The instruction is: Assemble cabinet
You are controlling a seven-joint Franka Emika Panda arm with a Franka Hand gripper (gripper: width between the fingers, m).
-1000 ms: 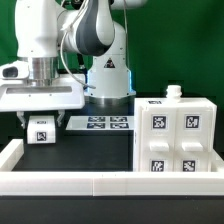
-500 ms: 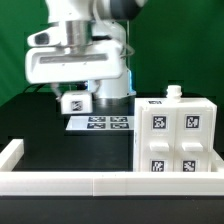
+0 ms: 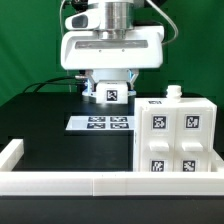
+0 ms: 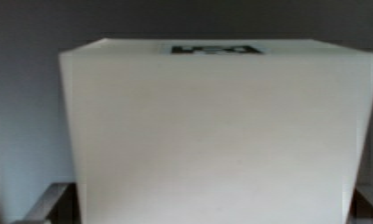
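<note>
The cabinet body [image 3: 176,140] is a large white box with several tags on its front and a small white peg [image 3: 174,92] on top. It stands at the exterior view's right. My gripper [image 3: 113,93] is shut on a small white tagged block [image 3: 114,94] and holds it in the air above the table, to the left of the cabinet's top and apart from it. In the wrist view the block [image 4: 209,140] fills the picture, its tag [image 4: 218,47] at the far end. The dark fingers [image 4: 50,203] press its two sides.
The marker board [image 3: 100,123] lies flat on the black table below the gripper. A low white wall [image 3: 90,183] runs along the front edge and up the exterior view's left side. The arm's base stands behind the marker board.
The gripper has carried the small block up and toward the exterior view's right, from low at the left to above the marker board, close to the cabinet.
</note>
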